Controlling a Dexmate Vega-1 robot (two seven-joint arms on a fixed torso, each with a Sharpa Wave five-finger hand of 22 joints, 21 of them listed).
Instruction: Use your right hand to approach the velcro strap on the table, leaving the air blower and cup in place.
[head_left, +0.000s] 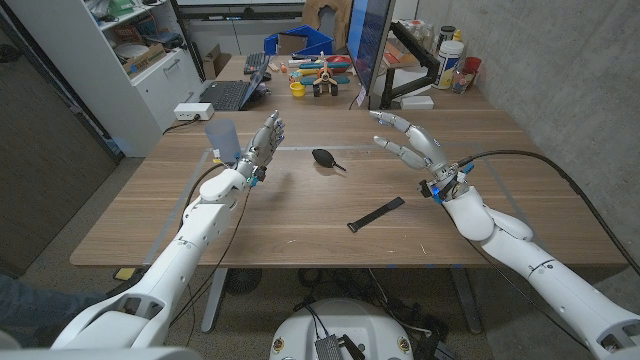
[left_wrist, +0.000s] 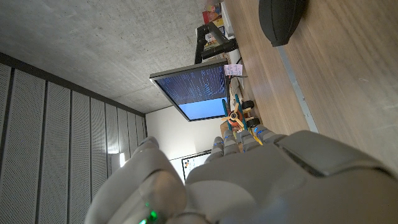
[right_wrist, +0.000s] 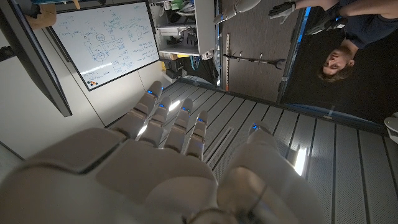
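A wooden table (head_left: 300, 235) stands in a concrete-walled room, with a monitor (head_left: 368, 45) and a laptop (head_left: 232, 94) at its far end. A flat black velcro strap (head_left: 376, 214) lies slantwise near the front middle. The black air blower (head_left: 326, 159) sits beyond it, and a translucent blue cup (head_left: 222, 135) sits further left. The right hand (head_left: 408, 141) hovers above the table beyond the strap, fingers spread, holding nothing. The left hand (head_left: 262, 143) is raised beside the cup, fingers extended, also holding nothing.

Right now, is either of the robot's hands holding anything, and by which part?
Nothing is held. The right hand is raised with its fingers apart, away from the velcro strap on the table. The left hand is also open, near the cup.
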